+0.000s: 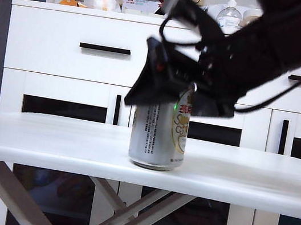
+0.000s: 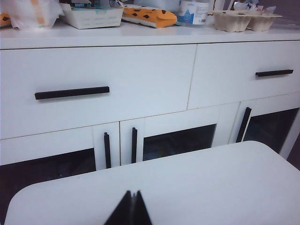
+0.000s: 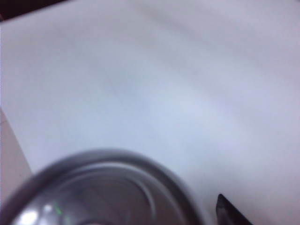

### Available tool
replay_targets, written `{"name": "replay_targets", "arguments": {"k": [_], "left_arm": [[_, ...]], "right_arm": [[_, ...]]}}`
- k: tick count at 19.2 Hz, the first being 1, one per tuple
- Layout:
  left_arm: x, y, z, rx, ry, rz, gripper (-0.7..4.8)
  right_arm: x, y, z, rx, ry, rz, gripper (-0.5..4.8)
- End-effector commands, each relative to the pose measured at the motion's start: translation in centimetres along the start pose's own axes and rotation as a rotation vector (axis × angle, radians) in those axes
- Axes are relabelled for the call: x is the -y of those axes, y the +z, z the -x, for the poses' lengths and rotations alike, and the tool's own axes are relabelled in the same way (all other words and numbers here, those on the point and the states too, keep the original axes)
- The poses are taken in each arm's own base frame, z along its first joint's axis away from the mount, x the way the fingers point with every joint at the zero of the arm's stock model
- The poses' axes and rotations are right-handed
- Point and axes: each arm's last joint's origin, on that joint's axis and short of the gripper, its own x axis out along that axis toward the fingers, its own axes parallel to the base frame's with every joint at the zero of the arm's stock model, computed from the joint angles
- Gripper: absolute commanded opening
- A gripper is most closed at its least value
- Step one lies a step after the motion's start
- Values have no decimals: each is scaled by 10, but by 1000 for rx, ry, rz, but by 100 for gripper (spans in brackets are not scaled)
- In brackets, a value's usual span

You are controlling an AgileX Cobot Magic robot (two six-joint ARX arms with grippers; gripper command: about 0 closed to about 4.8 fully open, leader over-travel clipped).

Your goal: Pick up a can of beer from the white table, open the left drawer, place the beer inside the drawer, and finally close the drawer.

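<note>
The can of beer (image 1: 157, 139) stands upright near the middle of the white table (image 1: 47, 141). In the right wrist view its silver top (image 3: 103, 192) fills the near part, blurred. My right gripper (image 1: 176, 101) reaches in from the upper right and is open, its black jaws straddling the can's top. One fingertip (image 3: 227, 213) shows a little apart from the can's rim; the other is out of frame. My left gripper (image 2: 132, 194) is shut on nothing over the table (image 2: 187, 183). It faces the closed left drawer (image 2: 117, 70) with its black bar handle (image 2: 71, 92).
The twin drawer (image 2: 234, 61) is closed beside it, and glass-panelled doors (image 2: 178, 140) with vertical black handles sit below. Boxes, bottles and egg cartons (image 2: 239, 18) crowd the cabinet top. The table's rounded edge (image 1: 128, 175) and crossed legs (image 1: 139, 214) face the exterior camera.
</note>
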Motion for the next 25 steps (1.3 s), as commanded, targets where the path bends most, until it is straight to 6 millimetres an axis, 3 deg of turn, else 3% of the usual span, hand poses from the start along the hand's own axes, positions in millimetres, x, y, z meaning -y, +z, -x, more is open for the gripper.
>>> {"name": "replay_targets", "arguments": {"k": [1, 8, 9, 12, 13, 16, 18, 21, 25], "left_arm": [[0, 2, 1, 17, 1, -7, -5], [0, 2, 1, 17, 0, -7, -5], [0, 2, 1, 16, 0, -7, -6], [0, 2, 1, 15, 0, -7, -6], [0, 2, 1, 14, 0, -6, -5], [0, 2, 1, 15, 0, -6, -5], [0, 2, 1, 14, 0, 7, -5], [0, 1, -2, 10, -4, 119, -6], [-2, -2, -19, 17, -45, 298, -5]], "right_arm": [[0, -3, -6, -10, 3, 3, 479], [1, -7, -12, -14, 3, 2, 479], [1, -6, -12, -5, 3, 3, 443], [0, -4, -12, 19, 5, 7, 160], [0, -4, -12, 17, 3, 7, 143], [-1, 2, -6, 42, -2, 9, 144], [-2, 16, 8, 113, -1, 17, 144], [-5, 37, 36, 218, -8, 26, 144], [-6, 60, 83, 327, -132, 12, 144]]}}
